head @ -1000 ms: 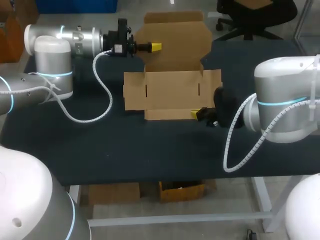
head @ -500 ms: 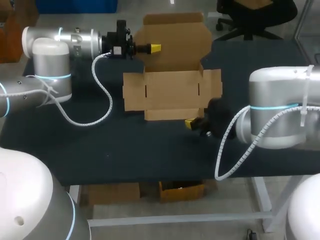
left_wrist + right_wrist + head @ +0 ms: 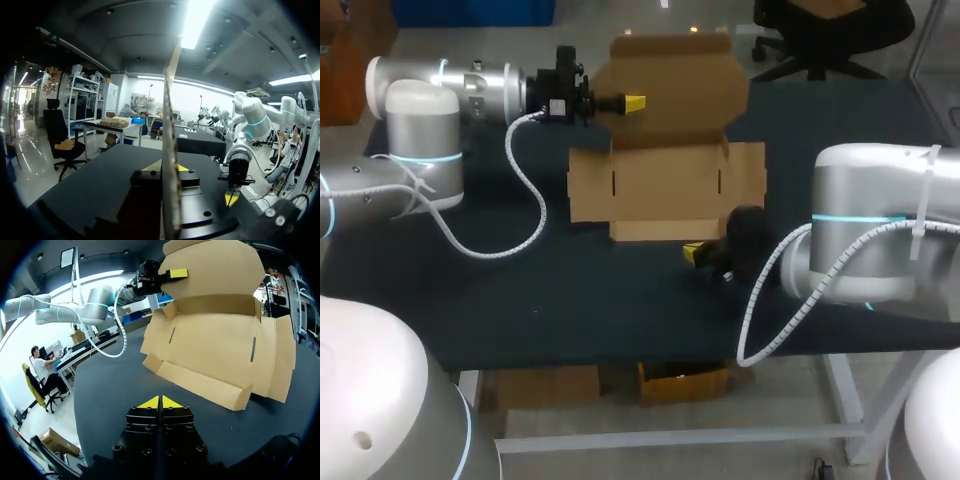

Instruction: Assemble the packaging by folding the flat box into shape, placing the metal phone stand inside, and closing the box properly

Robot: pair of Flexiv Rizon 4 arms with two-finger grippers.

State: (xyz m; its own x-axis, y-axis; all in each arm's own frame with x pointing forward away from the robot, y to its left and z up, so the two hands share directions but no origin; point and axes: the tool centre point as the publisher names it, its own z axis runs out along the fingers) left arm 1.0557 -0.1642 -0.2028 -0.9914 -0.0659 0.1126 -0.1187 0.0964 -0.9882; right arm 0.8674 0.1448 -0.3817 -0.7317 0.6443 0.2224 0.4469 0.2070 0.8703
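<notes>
Cardboard box [image 3: 665, 180], open flat: front flap [image 3: 200, 385] lies just ahead of the right gripper [image 3: 160, 402], tips pressed together, empty; left gripper [image 3: 632, 102] pinches the upright lid panel [image 3: 670, 75].

The cardboard box [image 3: 665, 180] lies on the table [image 3: 520, 300] at the upper middle of the head view, with its lid flap [image 3: 675, 75] standing up behind it. The left gripper [image 3: 632, 103], entering from the upper left, sits at the flap's left edge. The right gripper [image 3: 692, 252] lies just before the box's front edge, right of centre, not touching it.
</notes>
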